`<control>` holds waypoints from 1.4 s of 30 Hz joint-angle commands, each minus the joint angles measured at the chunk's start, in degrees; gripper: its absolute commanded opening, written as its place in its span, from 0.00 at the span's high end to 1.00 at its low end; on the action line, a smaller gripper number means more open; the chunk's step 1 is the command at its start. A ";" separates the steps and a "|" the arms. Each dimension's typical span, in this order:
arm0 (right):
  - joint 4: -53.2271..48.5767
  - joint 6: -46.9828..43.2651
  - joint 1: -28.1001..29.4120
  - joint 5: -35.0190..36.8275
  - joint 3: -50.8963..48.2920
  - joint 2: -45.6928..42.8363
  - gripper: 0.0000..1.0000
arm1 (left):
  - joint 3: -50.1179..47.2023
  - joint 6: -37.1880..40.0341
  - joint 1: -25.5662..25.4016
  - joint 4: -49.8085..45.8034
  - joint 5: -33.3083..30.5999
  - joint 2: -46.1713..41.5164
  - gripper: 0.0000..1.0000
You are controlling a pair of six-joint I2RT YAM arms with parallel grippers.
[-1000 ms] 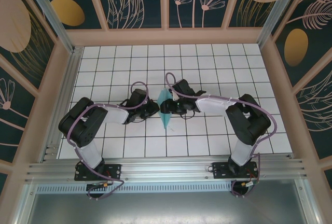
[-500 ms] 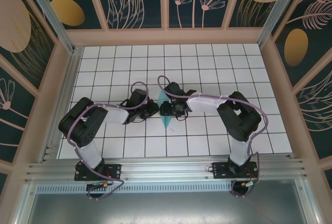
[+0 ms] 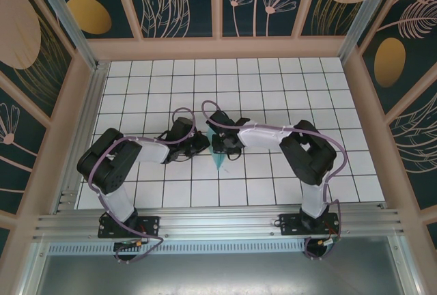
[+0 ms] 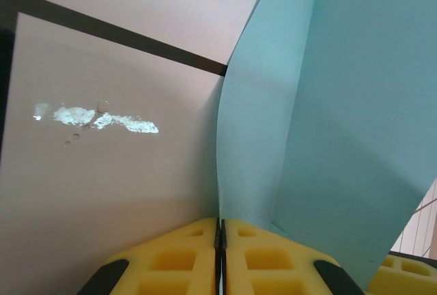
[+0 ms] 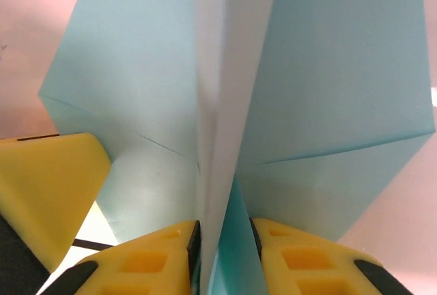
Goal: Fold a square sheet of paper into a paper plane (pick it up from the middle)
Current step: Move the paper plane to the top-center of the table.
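The left gripper [image 4: 220,225] was clenched on the folded light teal-blue paper sheet [image 4: 341,117]. From the right, the right gripper [image 5: 224,230] straddled its raised crease, grip impossible to tell.

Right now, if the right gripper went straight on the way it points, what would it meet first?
The folded blue paper: its centre fold stands between the fingers of the right gripper, so any advance likely pushes into it. Beyond is hidden.

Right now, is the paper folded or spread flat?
Folded: the paper shows diagonal creases and overlapping flaps around a raised centre ridge, and the left fingers are shut on a folded edge.
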 commanded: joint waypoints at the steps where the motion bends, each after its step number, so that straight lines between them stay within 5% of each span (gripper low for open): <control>1: -3.81 2.25 0.62 2.79 2.62 1.39 0.79 | -0.77 -0.26 0.32 0.57 0.53 -0.72 0.88; 7: -4.81 3.74 0.63 4.26 3.72 1.89 0.98 | -1.08 -0.61 0.50 0.24 -0.34 -4.26 0.77; 14: -8.18 -2.12 -2.35 8.66 6.49 -1.25 1.00 | -2.88 0.99 4.97 -5.39 -4.29 -14.62 0.57; 26: -7.36 -27.22 -24.64 -2.34 18.98 5.68 1.00 | -2.54 6.06 9.02 -18.29 -15.96 -25.83 0.30; 36: -12.72 -29.64 -26.76 -1.34 27.41 15.37 0.99 | -1.32 7.36 9.11 -21.41 -17.44 -26.45 0.27; 42: -13.26 -29.02 -26.81 -0.54 26.48 17.19 0.84 | -1.39 7.40 9.11 -21.30 -17.04 -25.74 0.27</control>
